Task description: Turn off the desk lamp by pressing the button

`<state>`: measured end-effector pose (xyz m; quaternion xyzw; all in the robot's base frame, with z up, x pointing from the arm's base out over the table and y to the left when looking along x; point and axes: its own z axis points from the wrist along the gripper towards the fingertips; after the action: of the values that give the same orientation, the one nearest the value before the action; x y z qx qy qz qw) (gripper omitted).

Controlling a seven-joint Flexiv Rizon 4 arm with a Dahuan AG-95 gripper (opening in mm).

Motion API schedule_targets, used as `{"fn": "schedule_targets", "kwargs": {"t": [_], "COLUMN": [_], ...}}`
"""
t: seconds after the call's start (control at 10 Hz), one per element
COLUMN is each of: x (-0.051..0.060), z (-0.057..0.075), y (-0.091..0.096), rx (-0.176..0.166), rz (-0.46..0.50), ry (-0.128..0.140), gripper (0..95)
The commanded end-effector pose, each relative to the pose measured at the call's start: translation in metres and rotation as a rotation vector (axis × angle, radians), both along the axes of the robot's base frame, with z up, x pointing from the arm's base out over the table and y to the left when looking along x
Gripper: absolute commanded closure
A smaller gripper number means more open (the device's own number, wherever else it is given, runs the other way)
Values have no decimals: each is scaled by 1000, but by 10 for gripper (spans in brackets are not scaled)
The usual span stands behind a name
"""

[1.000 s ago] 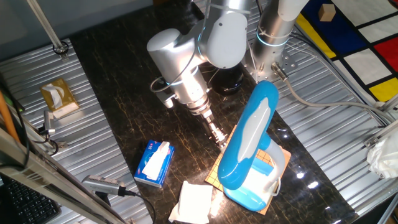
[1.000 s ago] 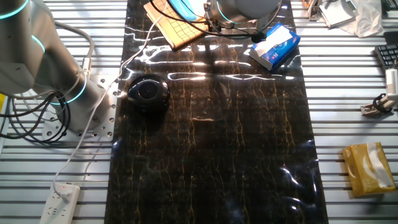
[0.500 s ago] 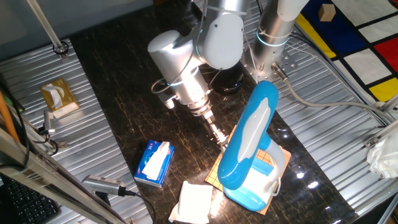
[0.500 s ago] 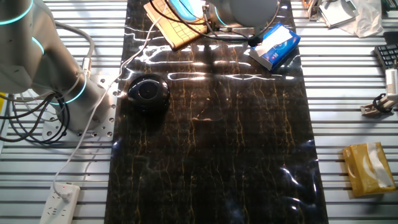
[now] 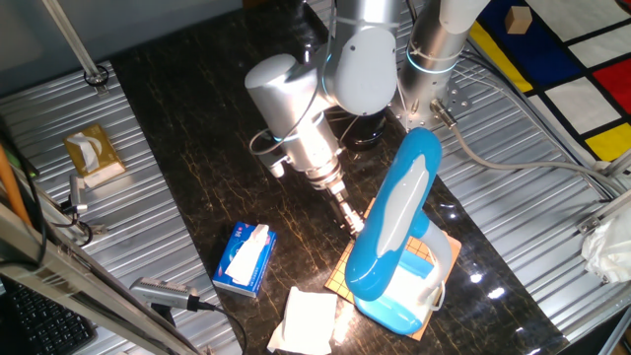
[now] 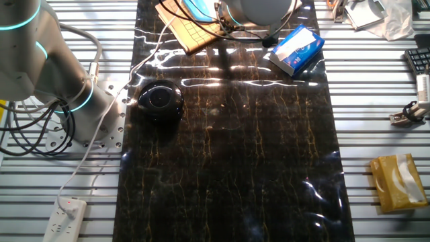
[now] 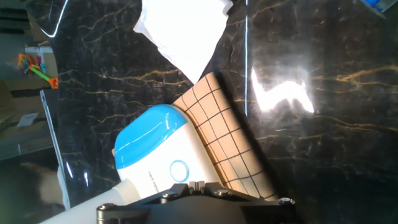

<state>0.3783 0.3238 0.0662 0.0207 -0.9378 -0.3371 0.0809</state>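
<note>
The sky-blue desk lamp [image 5: 402, 212] stands on a tan gridded board [image 5: 437, 250] at the near right of the dark table. Its long white panel faces up along the arm. In the hand view I see its white-and-blue base [image 7: 152, 152] with a round ringed button [image 7: 178, 170] just ahead of my fingers. My gripper [image 5: 351, 221] points down beside the lamp's arm, close to its left side. In the hand view the gripper [image 7: 196, 185] shows its two fingertips pressed together and holding nothing. In the other fixed view only a strip of the lamp [image 6: 195, 8] shows at the top edge.
A small blue tissue pack [image 5: 244, 258] lies left of the lamp, right of it in the other fixed view [image 6: 296, 49]. White paper [image 5: 308, 320] lies in front of the board. A black round object [image 6: 160, 99] sits near the arm's foot. A yellow tissue box [image 5: 94, 156] is on the slatted surface.
The arm has shifted a little to the right, toward the lamp, and the gripper tip has come slightly nearer the lamp's arm. The lamp and other things have not moved.
</note>
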Motion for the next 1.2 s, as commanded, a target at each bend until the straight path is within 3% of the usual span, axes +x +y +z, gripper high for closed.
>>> {"fn": "schedule_targets", "kwargs": {"t": [0.1,1.2], "x": [1,7], "z": [-1,-5], "y": [4,29], "rx": [1,3], "rz": [-8,-43], "ry": [0,4], "gripper": [950,950]}}
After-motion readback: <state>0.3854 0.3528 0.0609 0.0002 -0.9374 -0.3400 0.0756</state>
